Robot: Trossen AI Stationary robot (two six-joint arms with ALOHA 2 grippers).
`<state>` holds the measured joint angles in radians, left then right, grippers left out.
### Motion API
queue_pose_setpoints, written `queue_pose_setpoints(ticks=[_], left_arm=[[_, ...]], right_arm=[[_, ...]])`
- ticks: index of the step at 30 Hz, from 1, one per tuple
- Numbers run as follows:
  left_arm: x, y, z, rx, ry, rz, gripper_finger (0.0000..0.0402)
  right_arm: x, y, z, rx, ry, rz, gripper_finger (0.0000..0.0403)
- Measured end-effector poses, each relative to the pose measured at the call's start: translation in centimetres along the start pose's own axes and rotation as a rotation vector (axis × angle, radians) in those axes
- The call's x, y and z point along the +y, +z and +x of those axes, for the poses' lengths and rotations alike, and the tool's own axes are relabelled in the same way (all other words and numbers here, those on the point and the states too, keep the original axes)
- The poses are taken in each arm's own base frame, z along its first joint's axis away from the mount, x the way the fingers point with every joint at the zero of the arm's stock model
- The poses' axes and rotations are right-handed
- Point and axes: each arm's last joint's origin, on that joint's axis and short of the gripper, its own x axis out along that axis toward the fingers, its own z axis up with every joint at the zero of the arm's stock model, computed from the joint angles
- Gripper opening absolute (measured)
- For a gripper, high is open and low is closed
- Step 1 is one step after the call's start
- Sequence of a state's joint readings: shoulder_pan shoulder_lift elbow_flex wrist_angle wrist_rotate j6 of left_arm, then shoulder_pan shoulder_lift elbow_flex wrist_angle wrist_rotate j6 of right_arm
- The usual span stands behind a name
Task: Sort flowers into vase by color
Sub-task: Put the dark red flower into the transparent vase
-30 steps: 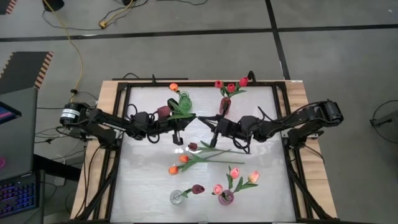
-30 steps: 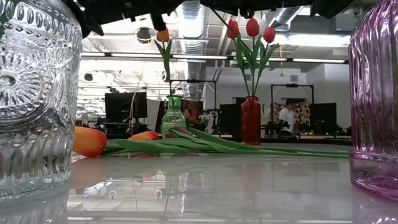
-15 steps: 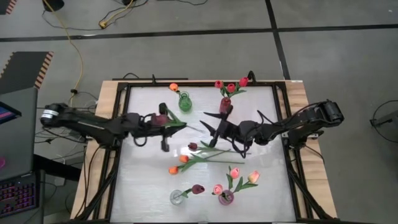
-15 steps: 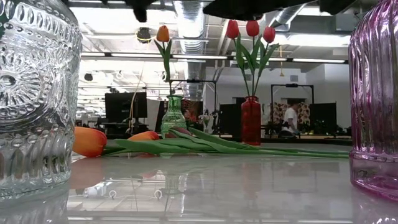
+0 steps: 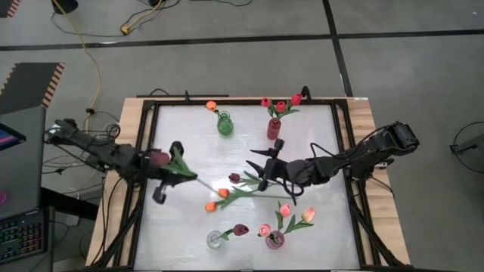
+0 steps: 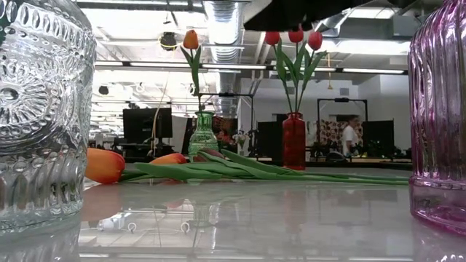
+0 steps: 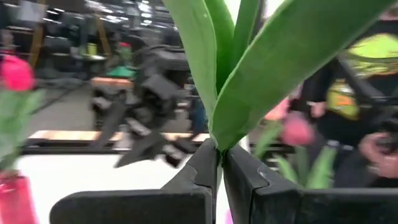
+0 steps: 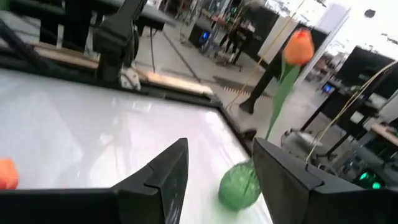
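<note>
My left gripper (image 5: 181, 171) is at the table's left side, above the table, shut on a dark maroon tulip (image 5: 159, 159). The tulip's green leaves (image 7: 249, 74) rise from the fingers. My right gripper (image 5: 258, 163) stands open over the table's middle, above three loose flowers (image 5: 227, 190) that lie flat: one maroon and two orange. At the far side, a green vase (image 5: 224, 125) holds an orange tulip and a red vase (image 5: 274, 128) holds red ones. At the near side, a clear vase (image 5: 215, 239) holds a maroon tulip and a pink vase (image 5: 274, 240) holds pink ones. My left gripper pinches the tulip between its two fingers at the base of the leaves (image 7: 217, 144), where they join the stem. The flower is lifted clear of the table. Its head lies toward the arm, and its thin stem (image 5: 208, 182) sticks out toward the table's middle.
A black frame (image 5: 147, 143) runs around the white tabletop. In the low view the clear vase (image 6: 44, 109) and the pink vase (image 6: 440, 116) stand close at either side. Bare tabletop lies between the left gripper and the clear vase. People show in the room beyond.
My right gripper has opened and let go of the maroon tulip's stem, then moved slightly toward the near edge. My left gripper, still shut on the tulip, has carried it from the far middle toward the table's left and near edges, turning as it went.
</note>
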<state>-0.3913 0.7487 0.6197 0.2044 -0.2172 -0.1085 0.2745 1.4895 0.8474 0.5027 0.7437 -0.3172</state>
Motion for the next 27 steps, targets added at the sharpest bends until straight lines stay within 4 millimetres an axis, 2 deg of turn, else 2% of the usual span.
queue_pose_setpoints(ticks=[5, 13, 27], left_arm=[[-1.9, -0.4, -0.3, 0.031, -0.111, -0.038, 0.0002], [-4.5, -1.7, 0.6, 0.076, -0.221, -0.068, 0.0002], [-5.9, -3.1, 2.0, 0.116, -0.246, -0.176, 0.0002]], right_arm=[[0.2, -0.9, 0.0, 0.072, 0.019, 0.0, 0.0203], [0.4, -1.6, -0.1, 0.133, 0.033, 0.012, 0.0203], [0.4, -1.9, -0.1, 0.162, 0.037, 0.023, 0.0203]])
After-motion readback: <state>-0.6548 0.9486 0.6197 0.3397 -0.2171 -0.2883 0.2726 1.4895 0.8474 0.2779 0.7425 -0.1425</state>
